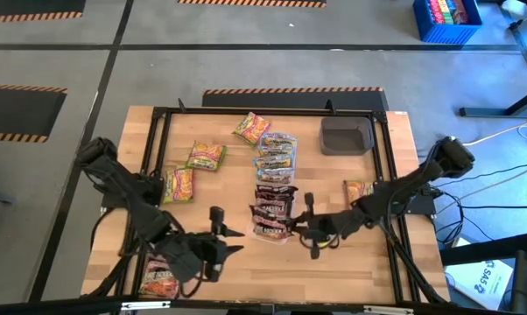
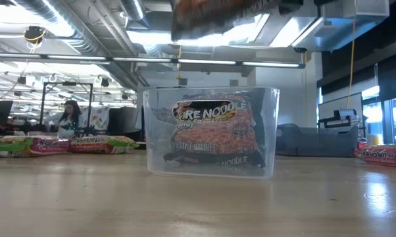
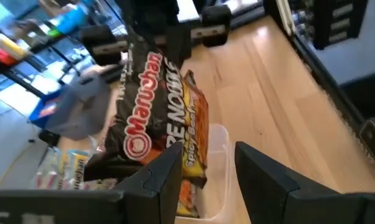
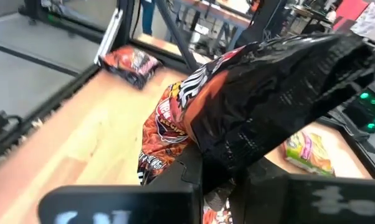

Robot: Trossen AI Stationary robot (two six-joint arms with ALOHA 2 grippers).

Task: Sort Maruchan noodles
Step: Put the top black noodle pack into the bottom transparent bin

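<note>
A dark maroon Maruchan packet (image 4: 262, 93) hangs in my right gripper (image 1: 305, 226) over a clear plastic tub (image 2: 211, 131). The tub stands on the table's near middle with another maroon packet (image 2: 214, 135) upright inside it. In the low view only the held packet's lower edge (image 2: 218, 16) shows, above the tub. More maroon packets (image 1: 273, 199) are inside the tub. My left gripper (image 3: 206, 180) is open to the left of the tub, pointing at it, and touches nothing I can see. The held packet (image 3: 153, 106) faces it. My right gripper is shut on the maroon packet's edge (image 4: 222, 165), pinched between the two fingers, which come level from the table's right. The packet is lifted clear above the tub, crumpled at the fingers. The fingers themselves hide the exact place of contact.
Yellow-green-red packets (image 1: 205, 156) lie on the table's left and far parts, pale blue ones (image 1: 277, 150) in the far middle, one packet (image 1: 358, 189) on the right, a red one (image 1: 158, 280) by the left arm. A dark grey tray (image 1: 347, 136) sits far right. A person (image 2: 70, 118) is in the room behind.
</note>
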